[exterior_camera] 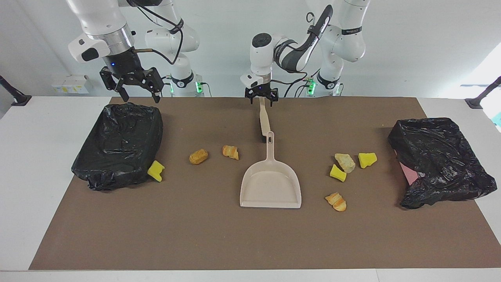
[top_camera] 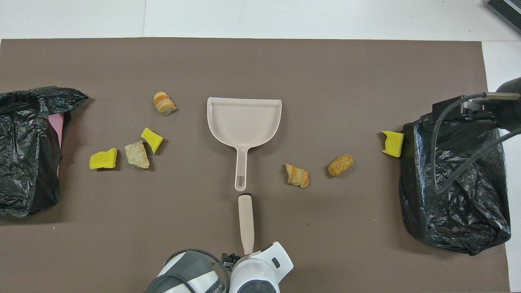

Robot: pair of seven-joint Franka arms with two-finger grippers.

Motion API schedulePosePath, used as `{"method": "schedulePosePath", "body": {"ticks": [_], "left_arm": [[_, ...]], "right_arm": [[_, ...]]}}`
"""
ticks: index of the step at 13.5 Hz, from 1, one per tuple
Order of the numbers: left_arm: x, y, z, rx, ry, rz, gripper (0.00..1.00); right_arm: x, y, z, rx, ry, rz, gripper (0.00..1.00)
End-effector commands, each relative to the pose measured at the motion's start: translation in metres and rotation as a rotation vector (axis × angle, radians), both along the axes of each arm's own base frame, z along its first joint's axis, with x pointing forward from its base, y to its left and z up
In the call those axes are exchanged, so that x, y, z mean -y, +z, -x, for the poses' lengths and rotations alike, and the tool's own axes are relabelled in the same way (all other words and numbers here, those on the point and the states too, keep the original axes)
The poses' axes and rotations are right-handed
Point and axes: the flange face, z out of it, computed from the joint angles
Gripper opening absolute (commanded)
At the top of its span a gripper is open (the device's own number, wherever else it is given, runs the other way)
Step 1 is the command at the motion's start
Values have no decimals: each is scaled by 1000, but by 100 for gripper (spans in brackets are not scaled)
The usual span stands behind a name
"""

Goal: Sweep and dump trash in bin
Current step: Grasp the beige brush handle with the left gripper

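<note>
The trash lies in two groups on the brown mat (exterior_camera: 195, 235). A yellow wedge (exterior_camera: 156, 171) touches the black-bagged bin (exterior_camera: 117, 145) at the right arm's end, and two tan-orange lumps (exterior_camera: 198, 156) (exterior_camera: 230, 152) lie beside it. Toward the left arm's end lie two yellow wedges (exterior_camera: 367, 159) (exterior_camera: 337, 173) and two bread-like lumps (exterior_camera: 345, 162) (exterior_camera: 336, 201). The beige dustpan (exterior_camera: 271, 184) lies mid-mat. A beige brush handle (exterior_camera: 264, 117) lies in line with it. My left gripper (exterior_camera: 261, 97) is moving, open, above that handle's near end. My right gripper (exterior_camera: 131, 88) hangs open over the bin.
A second black-bagged bin (exterior_camera: 438, 160) with pink showing at its side sits at the left arm's end of the mat. White table (exterior_camera: 35, 156) surrounds the mat. The dustpan's mouth faces away from the robots.
</note>
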Motion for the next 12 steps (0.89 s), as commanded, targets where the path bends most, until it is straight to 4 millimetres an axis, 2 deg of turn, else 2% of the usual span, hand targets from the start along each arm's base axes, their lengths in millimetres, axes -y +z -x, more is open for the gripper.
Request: {"method": "schedulePosePath", "body": {"ticks": [1, 6, 8, 9, 12], "left_arm": [[-3, -9, 18, 17, 74, 23, 100], [-1, -9, 20, 17, 79, 23, 100], [-1, -8, 20, 17, 78, 23, 10], [-1, -5, 19, 18, 81, 24, 0], [-6, 4, 10, 15, 111, 19, 0]], "right_arm": [[-1, 0, 2, -5, 24, 8, 100], [-1, 0, 6, -24, 26, 8, 100], [0, 1, 6, -22, 25, 7, 100], [1, 2, 7, -22, 23, 5, 100], [7, 0, 10, -41, 13, -3, 100]]}}
